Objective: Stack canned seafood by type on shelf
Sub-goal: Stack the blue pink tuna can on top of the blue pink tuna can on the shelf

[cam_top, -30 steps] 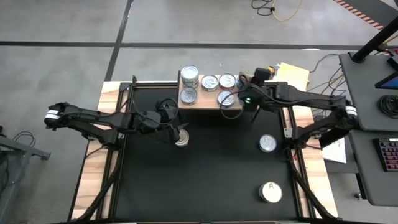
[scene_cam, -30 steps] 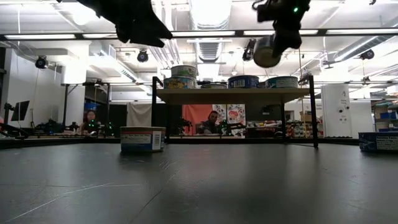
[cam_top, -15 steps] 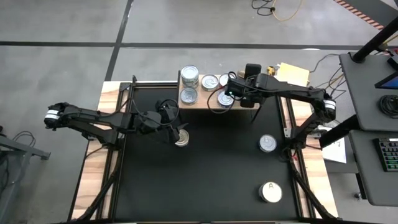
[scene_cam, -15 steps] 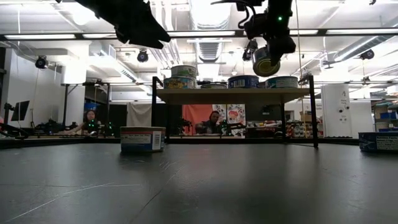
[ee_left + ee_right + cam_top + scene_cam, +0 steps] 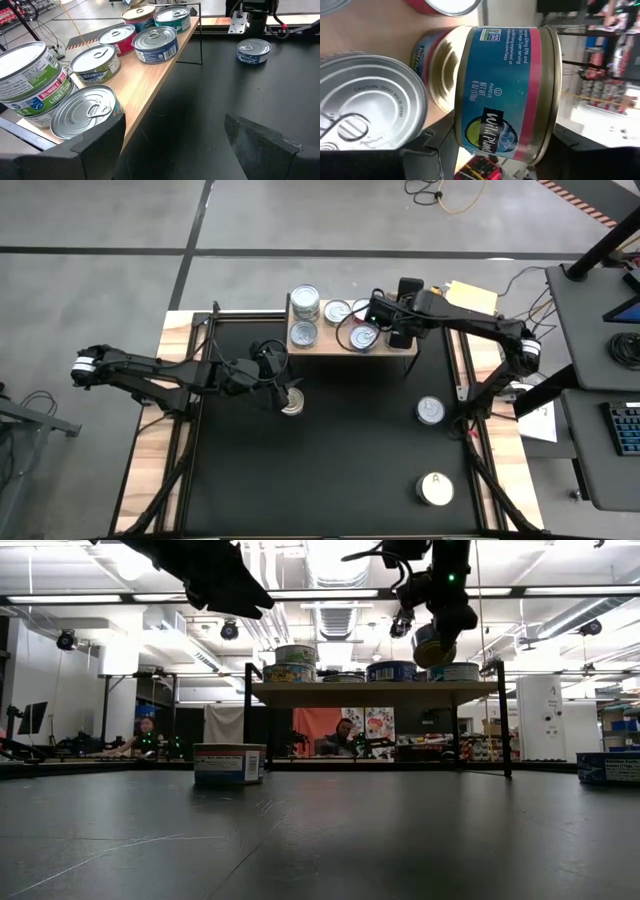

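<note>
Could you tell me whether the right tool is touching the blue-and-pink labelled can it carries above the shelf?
Touching. In the right wrist view, the right tool has a dark finger pressed against each side of the blue-and-pink labelled round metal can.

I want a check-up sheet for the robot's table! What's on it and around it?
Surface: large black tabletop with wooden edges, bare in the middle.
Job's things: light wooden shelf on dark legs carries several short round metal tins; one silver-topped tin, one white-topped tin marked "A" and one tin under the left arm sit on the tabletop.
Clutter: nothing seen.
Grippers: right gripper holds a blue-and-pink labelled tin above the shelf; left gripper hangs open above its tin.
Cables: yellow cord on the floor.
Surroundings: grey floor, desk with keyboard, people seated behind.
</note>
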`<move>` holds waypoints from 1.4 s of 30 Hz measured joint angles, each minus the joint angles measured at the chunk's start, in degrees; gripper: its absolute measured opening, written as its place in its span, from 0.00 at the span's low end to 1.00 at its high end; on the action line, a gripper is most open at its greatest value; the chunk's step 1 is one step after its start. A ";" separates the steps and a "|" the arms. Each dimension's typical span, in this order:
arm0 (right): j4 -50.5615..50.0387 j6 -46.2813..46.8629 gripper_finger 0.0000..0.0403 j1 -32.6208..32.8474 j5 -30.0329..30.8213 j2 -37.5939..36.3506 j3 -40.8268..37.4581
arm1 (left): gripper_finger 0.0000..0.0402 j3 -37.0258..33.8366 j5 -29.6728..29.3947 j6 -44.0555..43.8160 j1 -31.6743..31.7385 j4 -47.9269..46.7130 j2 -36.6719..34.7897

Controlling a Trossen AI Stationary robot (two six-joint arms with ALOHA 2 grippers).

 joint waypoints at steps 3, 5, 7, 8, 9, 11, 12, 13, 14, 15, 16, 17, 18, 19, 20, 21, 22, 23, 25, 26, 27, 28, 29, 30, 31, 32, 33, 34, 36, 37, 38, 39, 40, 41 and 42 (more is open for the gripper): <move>0.24 -0.05 0.45 -1.10 -1.50 0.22 -0.04 | 0.80 0.00 0.01 -0.02 0.00 -0.02 0.00; 0.35 -0.28 0.45 -1.62 -1.50 0.39 -0.04 | 0.80 0.00 0.00 -0.04 0.00 0.00 0.00; 0.39 -0.62 0.45 -2.11 -1.50 0.66 -0.04 | 0.80 0.00 0.02 -0.06 0.00 -0.02 0.00; 0.51 -0.80 0.45 -2.24 -1.56 0.87 -0.04 | 0.80 0.00 0.02 -0.07 0.00 -0.02 0.00; 0.73 -0.93 0.45 -2.40 -1.93 1.00 -0.04 | 0.80 0.00 0.02 -0.07 0.00 -0.02 0.00; 1.38 -1.02 0.45 -2.57 -2.60 1.28 -0.04 | 0.80 0.00 0.02 -0.45 0.00 -0.04 0.00; 1.40 -1.08 0.45 -2.59 -2.60 1.38 -0.04 | 0.80 0.00 0.02 -0.65 0.00 -0.08 0.00; 1.38 -1.16 0.45 -2.64 -2.52 1.50 -0.04 | 0.80 0.00 0.02 -0.84 0.00 -0.13 0.00; 1.39 -1.45 0.45 -2.64 -2.39 1.60 -0.04 | 0.80 0.00 0.02 -0.95 0.00 -0.21 0.00; 1.43 -1.52 0.45 -2.64 -2.35 1.69 -0.04 | 0.80 0.00 0.02 -0.96 0.00 -0.41 0.00; 1.49 -1.57 0.45 -2.64 -2.32 1.73 -0.04 | 0.80 0.00 0.02 -0.98 0.00 -0.59 0.00; 1.51 -1.56 0.45 -2.64 -2.34 1.76 -0.04 | 0.80 0.00 0.02 -0.99 0.00 -0.66 0.00; 1.50 -1.56 0.45 -2.64 -2.36 1.80 -0.04 | 0.80 0.00 0.02 -1.01 0.00 -0.71 0.00; 1.48 -1.52 0.46 -2.64 -2.36 1.80 -0.04 | 0.80 0.00 0.02 -1.01 0.00 -0.79 0.00; 1.48 -1.50 0.47 -2.64 -2.38 1.80 -0.04 | 0.80 0.00 0.02 -1.03 0.00 -0.81 0.00; 1.48 -1.50 0.48 -2.64 -2.40 1.80 -0.04 | 0.80 0.00 0.02 -1.01 0.00 -0.93 0.00; 1.46 -1.48 0.50 -2.64 -2.53 1.80 -0.04 | 0.80 0.00 0.02 -1.02 0.00 -0.96 0.00; 1.44 -1.35 0.51 -2.64 -2.83 1.80 -0.04 | 0.80 0.00 0.02 -1.01 0.00 -0.94 0.00; 1.43 -0.85 0.54 -2.64 -4.16 1.80 -0.04 | 0.80 0.00 0.02 -1.01 0.00 -0.95 0.00; 1.44 -0.81 0.55 -2.64 -4.89 1.80 -0.04 | 0.80 0.00 0.02 -1.01 0.00 -0.96 0.00; 1.43 -0.77 0.56 -2.64 -5.40 1.80 -0.04 | 0.81 0.00 0.02 -1.01 0.00 -0.94 0.00; 1.42 -0.56 0.58 -2.64 -5.70 1.80 -0.04 | 0.81 0.00 0.02 -1.01 0.00 -0.94 0.00; 1.43 -0.32 0.59 -2.64 -6.06 1.80 -0.04 | 0.80 0.00 0.02 -1.01 0.00 -0.94 0.00; 1.42 -0.13 0.60 -2.64 -6.59 1.82 -0.04 | 0.81 0.00 0.02 -1.01 0.00 -0.94 0.00; 1.42 0.17 0.61 -2.64 -7.16 1.82 -0.04 | 0.80 0.00 0.04 -1.01 0.00 -0.94 0.00; 1.40 0.54 0.61 -2.64 -7.43 1.82 -0.04 | 0.81 0.00 0.04 -1.01 0.00 -0.94 0.00; 1.34 0.65 0.62 -2.64 -7.72 1.86 -0.04 | 0.81 0.00 0.04 -1.01 0.00 -0.94 0.00; 1.28 0.66 0.63 -2.64 -7.99 1.90 -0.04 | 0.81 0.00 0.06 -1.01 0.00 -0.94 0.00; 1.21 0.69 0.64 -2.62 -8.15 1.98 -0.04 | 0.81 0.00 0.09 -1.03 0.00 -0.94 0.00; 1.21 0.69 0.65 -2.64 -8.21 1.98 -0.07 | 0.81 0.00 0.10 -1.08 0.00 -0.94 0.00; 1.22 0.67 0.65 -2.64 -8.45 1.98 -0.04 | 0.81 0.00 0.11 -1.18 0.00 -0.94 0.00; 1.22 0.71 0.66 -2.64 -8.67 1.98 -0.04 | 0.81 0.00 0.11 -1.20 0.00 -0.94 0.00; 1.22 0.96 0.66 -2.64 -8.67 1.98 -0.05 | 0.81 0.00 0.11 -1.20 0.00 -0.94 0.00; 1.22 1.15 0.66 -2.64 -8.67 1.98 -0.06 | 0.81 0.00 0.13 -1.18 0.00 -0.94 0.00; 1.22 1.38 0.66 -2.64 -8.67 1.98 -0.05 | 0.81 0.00 0.13 -1.20 0.00 -0.94 0.00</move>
